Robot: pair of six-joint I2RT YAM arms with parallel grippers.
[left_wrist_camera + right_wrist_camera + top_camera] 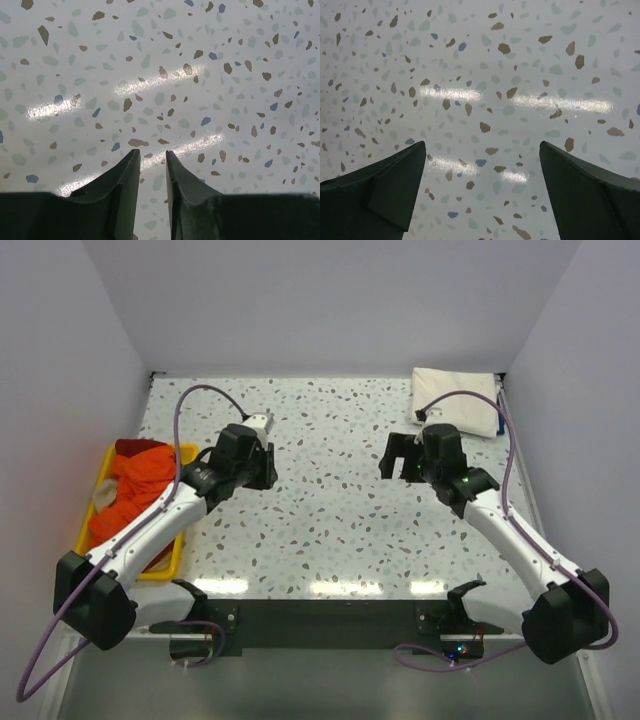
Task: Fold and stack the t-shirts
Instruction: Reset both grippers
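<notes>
A folded cream t-shirt [457,398] lies at the back right corner of the table, with a sliver of dark blue cloth [499,424] showing at its right edge. A crumpled orange t-shirt [138,492] and a red one [138,448] lie in the yellow tray [160,574] at the left. My left gripper [268,468] [152,151] hovers over bare table, its jaws almost together with only a thin gap and nothing between them. My right gripper [398,458] [482,142] is wide open and empty over bare table, in front of the cream shirt.
The speckled white table [330,510] has white walls at the back and both sides. A small pale bit of cloth [103,496] shows at the tray's left side. Both wrist views show only tabletop beneath the fingers.
</notes>
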